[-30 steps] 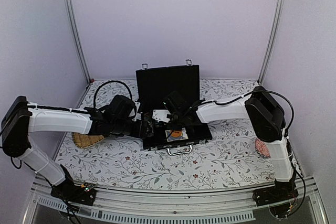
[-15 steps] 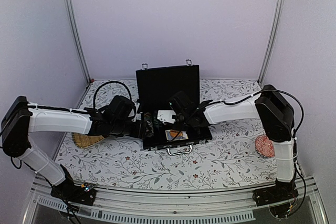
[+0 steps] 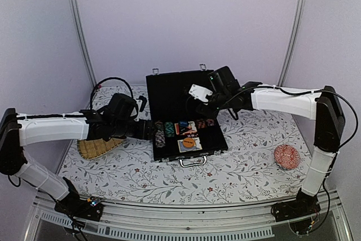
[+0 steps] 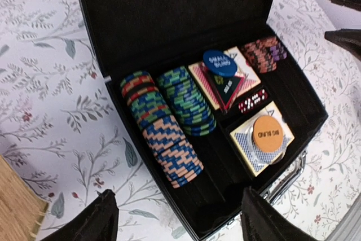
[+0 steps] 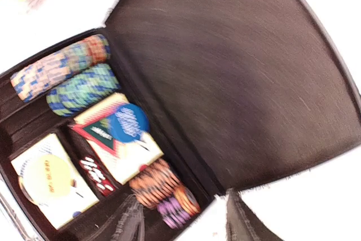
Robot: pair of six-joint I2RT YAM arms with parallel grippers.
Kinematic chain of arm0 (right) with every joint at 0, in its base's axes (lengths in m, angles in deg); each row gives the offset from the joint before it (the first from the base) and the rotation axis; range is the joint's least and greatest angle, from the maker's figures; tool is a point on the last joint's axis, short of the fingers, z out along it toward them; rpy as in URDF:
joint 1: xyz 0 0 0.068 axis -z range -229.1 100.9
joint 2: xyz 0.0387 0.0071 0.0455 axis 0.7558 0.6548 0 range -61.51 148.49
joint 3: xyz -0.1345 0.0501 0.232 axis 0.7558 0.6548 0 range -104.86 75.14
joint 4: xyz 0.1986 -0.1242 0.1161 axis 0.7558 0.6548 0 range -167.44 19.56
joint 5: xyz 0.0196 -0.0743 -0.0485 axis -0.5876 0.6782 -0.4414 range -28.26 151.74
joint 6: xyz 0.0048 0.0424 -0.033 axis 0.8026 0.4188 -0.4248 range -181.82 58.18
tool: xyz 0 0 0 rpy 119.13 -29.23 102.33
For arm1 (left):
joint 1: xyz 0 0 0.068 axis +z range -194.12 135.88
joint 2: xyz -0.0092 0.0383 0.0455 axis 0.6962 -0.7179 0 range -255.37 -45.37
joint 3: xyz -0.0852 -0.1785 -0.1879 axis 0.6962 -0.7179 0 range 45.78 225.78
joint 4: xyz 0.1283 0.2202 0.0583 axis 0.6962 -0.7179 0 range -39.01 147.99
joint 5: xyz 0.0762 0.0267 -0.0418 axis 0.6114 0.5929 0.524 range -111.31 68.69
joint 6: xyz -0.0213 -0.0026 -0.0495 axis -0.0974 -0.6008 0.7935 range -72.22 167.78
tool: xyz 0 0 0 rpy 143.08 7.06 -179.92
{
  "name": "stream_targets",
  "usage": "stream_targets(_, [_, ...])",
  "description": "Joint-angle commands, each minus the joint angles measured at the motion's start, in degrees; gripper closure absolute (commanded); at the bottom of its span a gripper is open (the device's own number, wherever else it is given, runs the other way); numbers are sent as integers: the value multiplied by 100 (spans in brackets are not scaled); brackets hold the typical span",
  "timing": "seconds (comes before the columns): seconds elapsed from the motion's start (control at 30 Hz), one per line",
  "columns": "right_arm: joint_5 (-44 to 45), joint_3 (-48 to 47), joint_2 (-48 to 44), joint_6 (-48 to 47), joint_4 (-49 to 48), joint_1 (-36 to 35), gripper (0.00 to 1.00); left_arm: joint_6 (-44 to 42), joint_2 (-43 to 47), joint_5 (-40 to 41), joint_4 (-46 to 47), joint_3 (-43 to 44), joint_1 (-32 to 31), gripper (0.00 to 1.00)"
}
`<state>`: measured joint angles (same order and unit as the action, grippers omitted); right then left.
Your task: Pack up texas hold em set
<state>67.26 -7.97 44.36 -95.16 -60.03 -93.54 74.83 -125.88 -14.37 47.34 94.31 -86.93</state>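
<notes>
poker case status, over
Left gripper open, empty. Right gripper open, empty, up by the lid. Case open; chips, decks, dice, dealer discs inside. Nothing lying across the rim.

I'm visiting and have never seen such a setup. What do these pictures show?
These are two robot arms bolted at the near edge of a table. The wide picture comes from a fixed camera above and behind them: the left arm reaches in from the left, the right arm from the right. The other two pictures come from a small camera on each wrist. On the flowery table stands an open black case holding poker chips, two card decks, red dice and round dealer discs. A woven tray lies at the left, a red bowl at the right. The left end effector and the right end effector are both open and hold nothing.
</notes>
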Motion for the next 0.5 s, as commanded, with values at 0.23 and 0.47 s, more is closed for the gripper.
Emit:
stream_targets(0.23, [-2793,757,-689,1316,510,2015,39,-423,503,-131,-55,1321,1319,22])
stream_targets(0.47, [-3204,1127,-835,1250,327,2401,39,-137,-397,-787,242,2501,2363,32])
